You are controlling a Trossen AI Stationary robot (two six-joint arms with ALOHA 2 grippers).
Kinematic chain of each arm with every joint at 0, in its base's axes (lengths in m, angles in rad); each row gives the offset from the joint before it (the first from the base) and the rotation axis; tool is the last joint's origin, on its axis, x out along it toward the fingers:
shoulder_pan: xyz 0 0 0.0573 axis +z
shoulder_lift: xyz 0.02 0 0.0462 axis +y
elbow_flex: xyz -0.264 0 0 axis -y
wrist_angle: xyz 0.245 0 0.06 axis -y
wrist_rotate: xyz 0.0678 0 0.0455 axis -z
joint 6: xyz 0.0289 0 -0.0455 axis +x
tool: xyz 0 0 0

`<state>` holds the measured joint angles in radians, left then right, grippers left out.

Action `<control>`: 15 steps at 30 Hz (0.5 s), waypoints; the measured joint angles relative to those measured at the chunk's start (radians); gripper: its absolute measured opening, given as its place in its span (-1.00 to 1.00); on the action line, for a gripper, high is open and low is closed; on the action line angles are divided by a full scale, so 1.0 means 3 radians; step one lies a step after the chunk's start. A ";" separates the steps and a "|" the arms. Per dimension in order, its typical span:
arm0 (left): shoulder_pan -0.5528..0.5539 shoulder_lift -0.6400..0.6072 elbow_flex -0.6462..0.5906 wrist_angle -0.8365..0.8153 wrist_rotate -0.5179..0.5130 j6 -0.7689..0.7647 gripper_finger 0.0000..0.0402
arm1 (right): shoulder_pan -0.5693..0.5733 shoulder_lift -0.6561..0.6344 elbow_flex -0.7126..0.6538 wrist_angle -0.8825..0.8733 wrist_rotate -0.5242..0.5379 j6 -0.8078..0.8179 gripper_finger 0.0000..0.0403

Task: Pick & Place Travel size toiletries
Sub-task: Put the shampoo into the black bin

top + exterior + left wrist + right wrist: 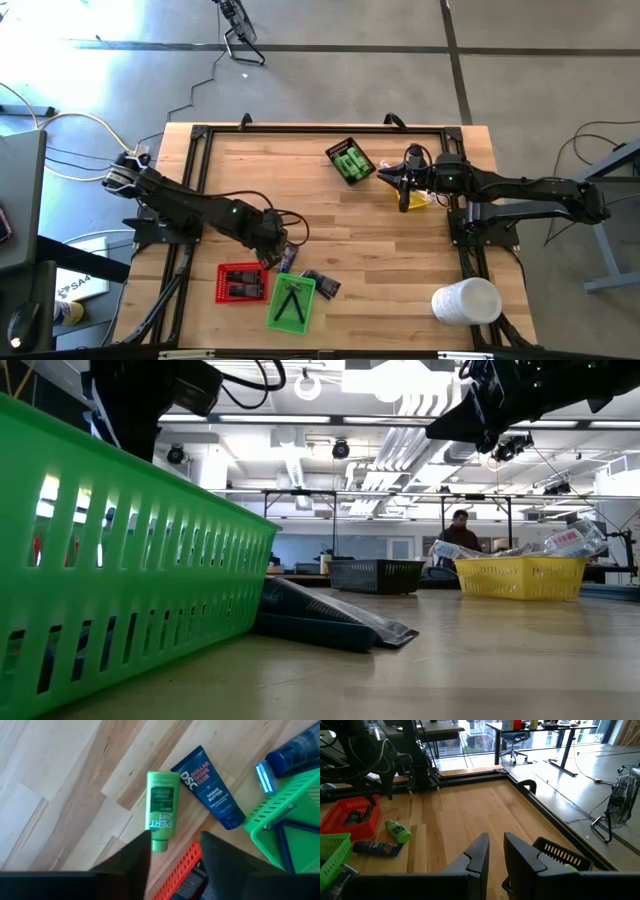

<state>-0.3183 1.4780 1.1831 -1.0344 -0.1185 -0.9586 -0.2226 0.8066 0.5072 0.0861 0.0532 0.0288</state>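
My left gripper [175, 851] is open and hovers above a bright green bottle [161, 812] that lies flat on the wood, its cap end near one fingertip. Beside the bottle lies a dark blue tube [210, 787]. In the high view the left gripper [270, 250] is near the table's front, by the red tray [240, 282] and the green tray [292, 302]. My right gripper [405, 182] hangs in the air over the yellow tray [418, 198], its fingers [476, 854] a narrow gap apart and empty. More green bottles lie in the black tray [350, 161].
Dark packets [320, 284] lie on the wood right of the green tray, which holds thin dark pieces. The yellow tray [520, 576] holds clear-wrapped items. A big white cylinder [466, 302] stands at the front right. Bare wood stretches across the table's middle. A person [458, 532] shows far behind.
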 joint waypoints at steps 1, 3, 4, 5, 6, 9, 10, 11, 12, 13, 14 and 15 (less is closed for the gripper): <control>-0.0001 0.0000 0.0000 0.0004 -0.0002 0.0000 -0.09 | 0.0001 -0.0001 0.0000 0.0001 -0.0001 0.0000 -0.75; -0.0001 0.0000 0.0000 -0.0004 -0.0007 0.0023 0.09 | 0.0001 -0.0001 0.0000 0.0001 -0.0001 0.0000 -0.75; -0.0001 0.0000 0.0000 -0.0002 -0.0009 0.0028 0.18 | 0.0000 0.0000 0.0000 0.0001 0.0000 0.0000 -0.75; -0.0001 0.0000 0.0000 -0.0002 -0.0018 0.0030 0.26 | 0.0000 0.0000 0.0000 0.0001 -0.0001 0.0001 -0.75; -0.0001 0.0000 0.0000 -0.0002 -0.0042 0.0035 0.34 | 0.0001 -0.0001 0.0000 0.0001 0.0000 0.0000 -0.75; -0.0009 0.0000 0.0000 0.0012 -0.0077 0.0036 0.52 | 0.0000 -0.0001 0.0000 0.0001 -0.0001 -0.0003 -0.75; -0.0009 0.0000 0.0000 0.0023 -0.0081 0.0036 0.56 | 0.0001 -0.0001 0.0000 0.0001 -0.0001 -0.0012 -0.75; -0.0009 0.0000 0.0000 0.0038 -0.0082 0.0037 0.60 | 0.0000 0.0000 0.0000 0.0000 -0.0001 -0.0018 -0.75; -0.0009 0.0000 0.0000 0.0054 -0.0085 0.0037 0.62 | 0.0001 0.0000 0.0000 0.0000 -0.0001 -0.0021 -0.75; -0.0009 0.0000 0.0000 0.0056 -0.0093 0.0037 0.64 | 0.0001 -0.0001 0.0000 0.0000 -0.0001 -0.0023 -0.75; -0.0009 0.0000 0.0000 0.0049 -0.0099 0.0037 0.65 | 0.0000 -0.0001 0.0000 0.0000 -0.0001 -0.0023 -0.75; -0.0009 0.0000 -0.0001 0.0048 -0.0099 0.0037 0.65 | 0.0000 0.0000 0.0000 0.0000 -0.0001 -0.0024 -0.75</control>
<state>-0.3210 1.4780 1.1829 -1.0200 -0.1482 -0.9476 -0.2224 0.8066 0.5072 0.0860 0.0528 0.0217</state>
